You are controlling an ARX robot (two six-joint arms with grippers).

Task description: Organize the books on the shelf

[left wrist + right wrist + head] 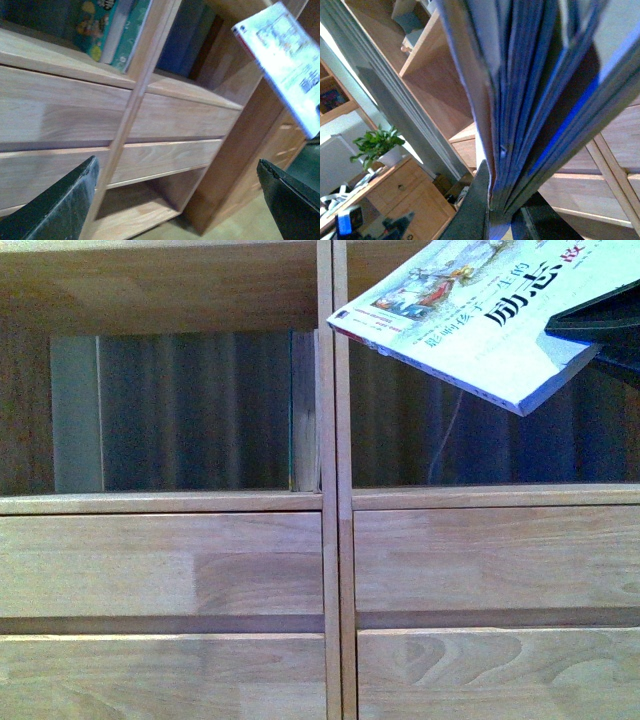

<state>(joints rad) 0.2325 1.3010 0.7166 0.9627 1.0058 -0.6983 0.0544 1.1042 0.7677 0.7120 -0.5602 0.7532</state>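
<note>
My right gripper point(600, 325) is shut on a softcover book point(470, 315) with a white cover, Chinese print and a red-and-white spine. It holds the book tilted in the air before the upper right compartment of the light-wood shelf point(335, 500). In the right wrist view the book's pages point(530, 100) fan out from between the jaws point(497, 210). The same book shows at the upper right of the left wrist view point(285, 60). My left gripper point(180, 200) is open and empty, low before the shelf's drawers. Teal-edged books point(117, 30) stand in a compartment above the drawers.
Two rows of plain drawer fronts point(160, 565) run below the open compartments. Thin upright books stand at the right side of the left compartment. A desk with a green plant point(377, 145) shows off to one side in the right wrist view.
</note>
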